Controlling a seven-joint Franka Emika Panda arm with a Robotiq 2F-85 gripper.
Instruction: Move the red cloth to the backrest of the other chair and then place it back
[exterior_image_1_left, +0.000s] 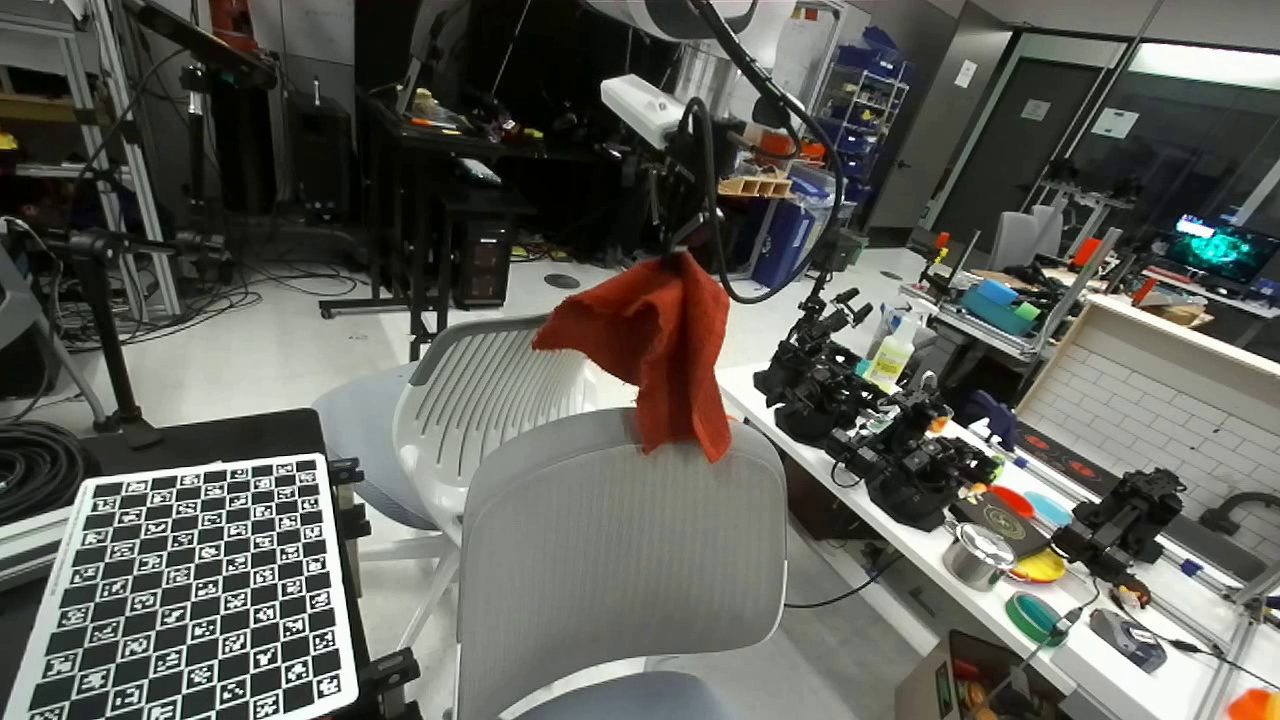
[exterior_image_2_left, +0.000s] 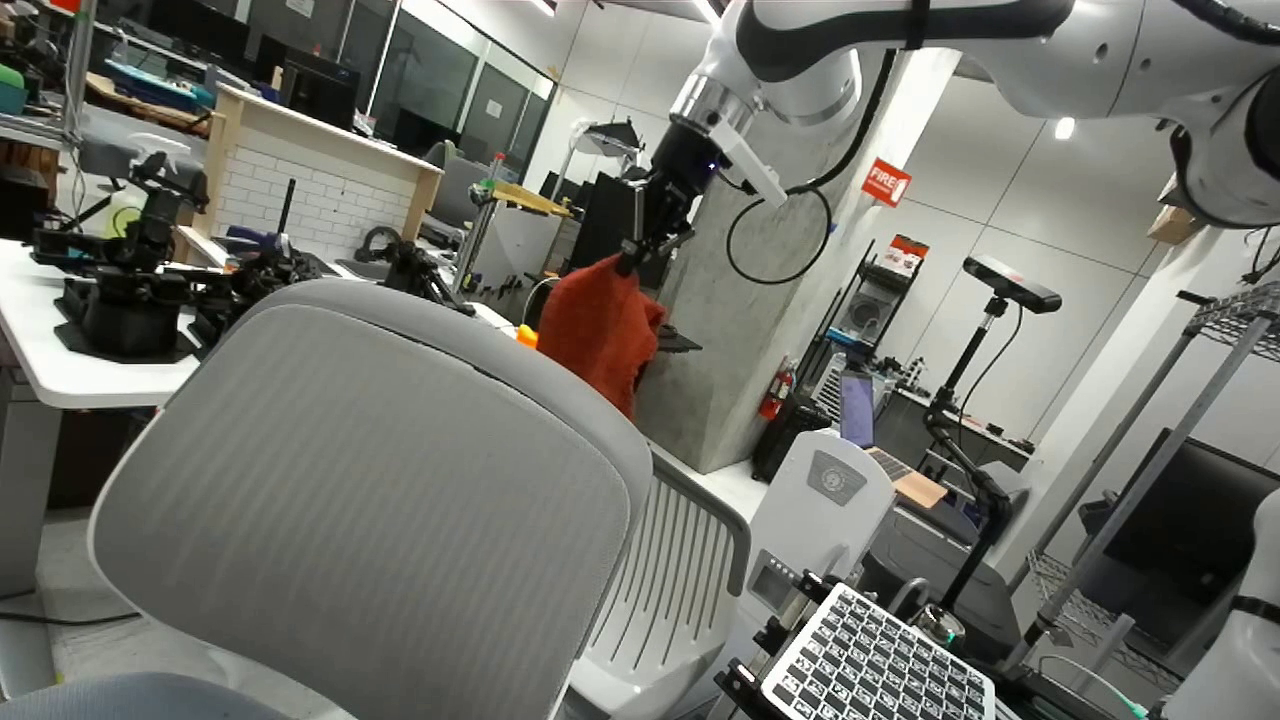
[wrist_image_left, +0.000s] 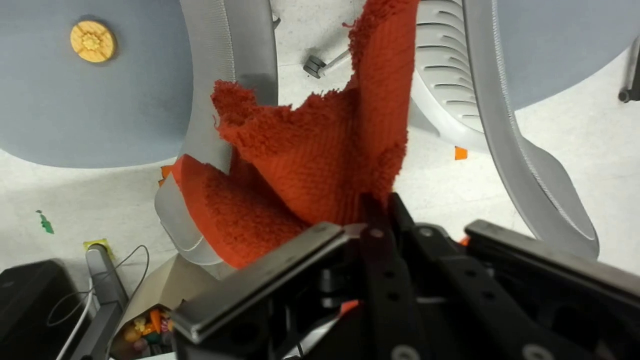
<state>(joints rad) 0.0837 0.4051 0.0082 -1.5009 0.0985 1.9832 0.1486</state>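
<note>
We see the gripper (wrist_image_left: 384, 204) with its jaws nearly meeting, pinching a fold of the red cloth (exterior_image_1_left: 660, 335) and nothing else. The bite takes the topmost part, so everything below hangs loose; we judge that deliberate, since a limp cloth gripped this way can be draped over a rim simply by lowering it. From the wrist view it falls partly across the gap between two backs. In an exterior view its tail overlaps the top of the light-grey backrest (exterior_image_1_left: 620, 540), though we cannot tell whether they touch. Near that, set behind it there, is the white ribbed backrest (exterior_image_1_left: 495, 390), though we take the light-grey one for the task's target; a side flap of cloth crosses in front of its upper corner. The two stand back to back, which probably makes for a short carry, and whether this is the outward trip or the return we cannot say. Farther out, in the wrist view, a yellow disc (wrist_image_left: 92, 41) lies on a blue-grey seat (wrist_image_left: 90, 120).
</note>
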